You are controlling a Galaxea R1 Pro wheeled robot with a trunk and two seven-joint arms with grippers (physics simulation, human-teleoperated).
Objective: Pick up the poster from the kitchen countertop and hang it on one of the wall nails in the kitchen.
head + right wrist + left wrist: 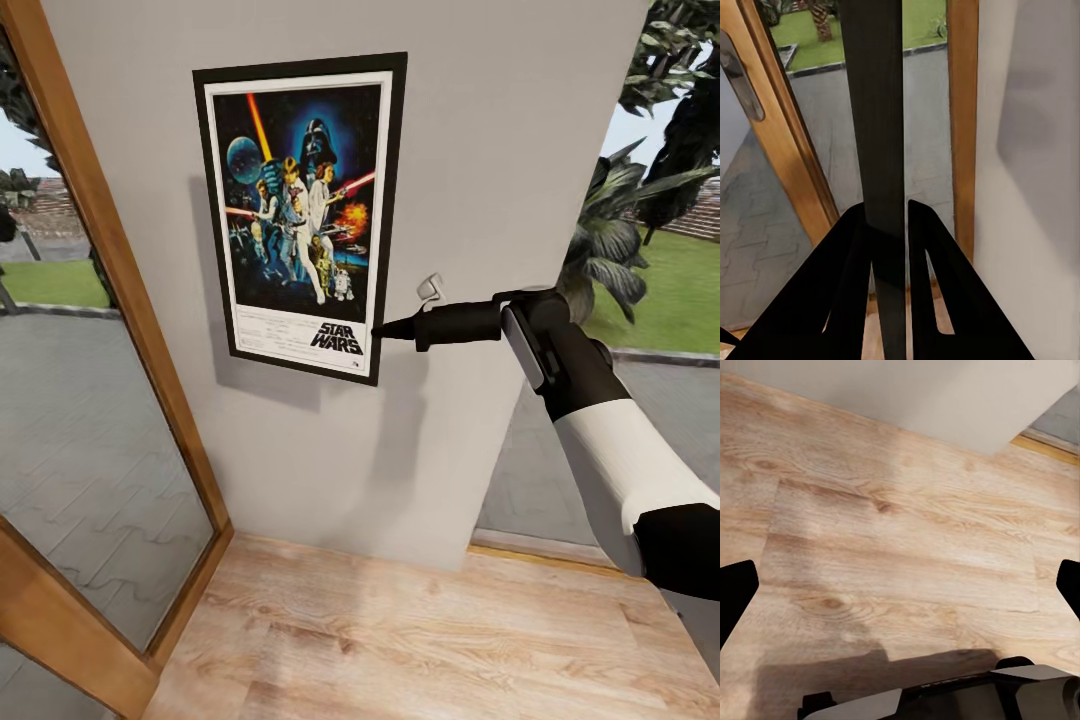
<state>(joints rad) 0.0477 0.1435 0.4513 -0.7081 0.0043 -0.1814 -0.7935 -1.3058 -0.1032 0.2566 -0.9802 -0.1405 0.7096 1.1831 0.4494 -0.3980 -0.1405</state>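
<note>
Hanging step in progress. Landmark: poster [300, 215].

Left of the poster: a wood-framed glass door [95, 400] with paving and lawn beyond. Plank floor [400, 640] below.

The poster itself stands upright, flat to or just off the grey wall [500, 150]; it casts a shadow down and left, so some gap is likely. No nail can be made out behind it.

At the poster's lower right edge: the right gripper [385, 331], arm reaching in from the right. Right wrist view shows the frame edge-on [881, 135] running between the two fingers [832, 300], which are nearly closed on it. Judged a firm pinch on the frame.

Right of the poster, just above the gripper: a small pale hook-like thing [430, 288] on the wall, possibly a nail; too small to be sure.

Left gripper [900, 589] points at the floor, fingers wide apart, nothing held.

Next move, as I judge: confirm the top edge has caught a nail, then open the fingers slowly. Risk: the poster drops if unhooked.
</note>
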